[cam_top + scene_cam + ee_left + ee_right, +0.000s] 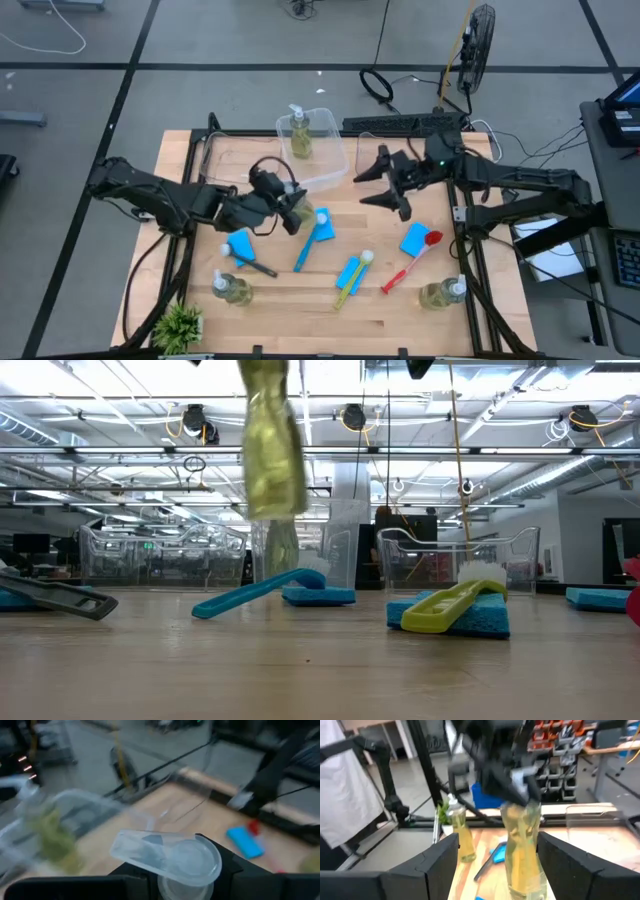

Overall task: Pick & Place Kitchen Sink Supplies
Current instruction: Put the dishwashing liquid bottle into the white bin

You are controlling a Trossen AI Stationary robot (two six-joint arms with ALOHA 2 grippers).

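Left wrist view gives me the clearest look: my left gripper's (185, 887) fingers (125, 882) are clamped on the neck of a soap bottle (170, 857), its clear pump head right above them. In the low view that bottle (272, 445) hangs well clear of the bench (320, 670), tilted a little. From the high view I take the held bottle (296, 210) as my landmark; the left gripper (285, 210) is at mid-bench.

Just beside the held bottle, on its right, lie a blue sponge (322, 226) and a blue brush (305, 250). Behind it is a clear bin (318, 150) with a second soap bottle (299, 135) standing inside. Toward the front left of it are another blue sponge (241, 245), a black brush (255, 266) and a third bottle (230, 288), with a potted plant (180, 325) at the bench corner.

Well to the right of the held bottle, my right gripper (385, 182) hangs above the bench with fingers (370, 165) spread and nothing between them. Past it lie a sponge (414, 240) with a red brush (412, 262), and a fourth bottle (443, 293). Front right of the held bottle, a yellow-green brush (352, 280) rests on a sponge (346, 272).
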